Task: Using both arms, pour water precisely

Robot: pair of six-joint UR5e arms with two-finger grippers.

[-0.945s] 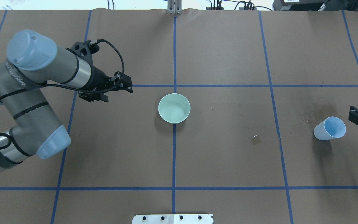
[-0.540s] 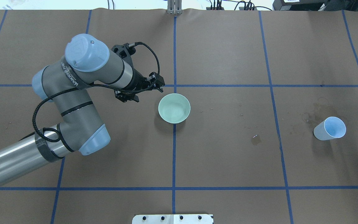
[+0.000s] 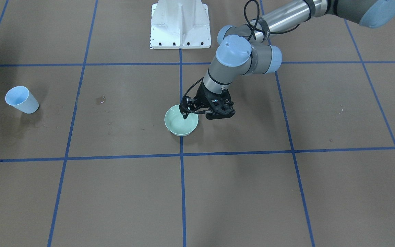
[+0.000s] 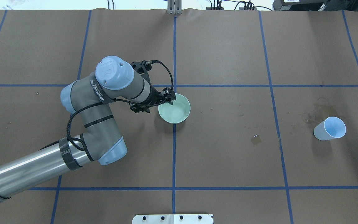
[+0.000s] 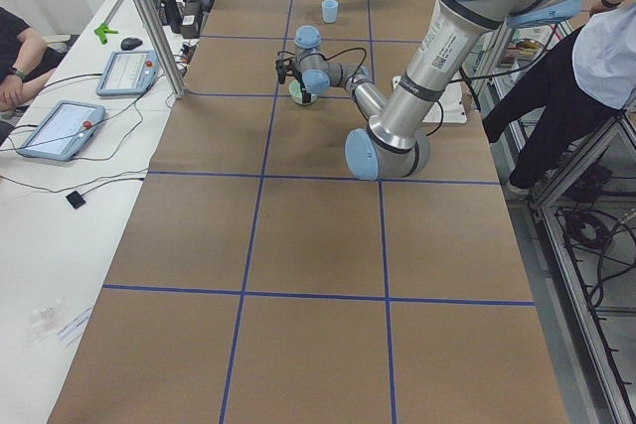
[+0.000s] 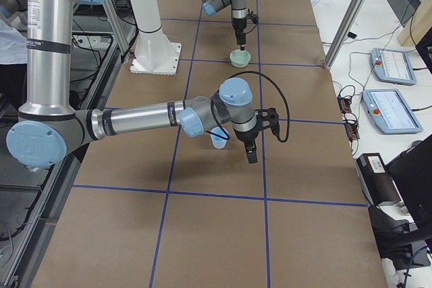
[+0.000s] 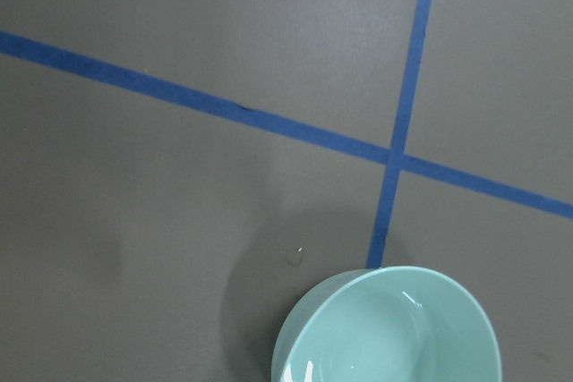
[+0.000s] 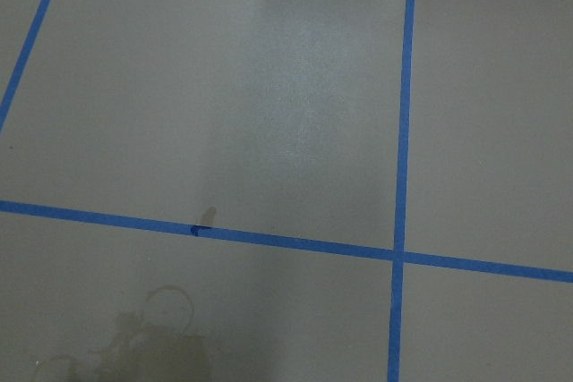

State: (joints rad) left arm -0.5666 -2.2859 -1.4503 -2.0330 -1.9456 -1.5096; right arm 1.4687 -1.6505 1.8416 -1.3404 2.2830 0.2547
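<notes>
- The left arm (image 4: 104, 93) reaches in from the overhead view's left, its left gripper (image 4: 169, 99) at the upper-left rim of the bowl. Whether its jaws are parted or closed, I cannot tell in any view.
- The mint-green bowl (image 4: 184, 114) stands upright on the table (image 4: 228, 161), on a blue tape line just below a crossing of lines.
- The water (image 7: 300, 369) lies in the bowl. It shows only as white glints in the left wrist view; from overhead it is barely a ripple.
- A small wet patch (image 4: 255, 139) marks the paper between bowl and cup.
- The light blue cup (image 4: 325, 132) stands well apart at the far right, beside darker damp stains. I cannot tell whether anything is in it.
- The right arm (image 6: 135, 121) and right gripper (image 6: 252, 157) show only in the exterior right view, the gripper pointing down high above the table. Whether it is parted or closed cannot be told from there.
- The left wrist view alone shows a droplet (image 7: 294, 257) on the paper just beside the bowl.
- The front-facing view shows the left gripper's tip over the bowl's inside.
</notes>
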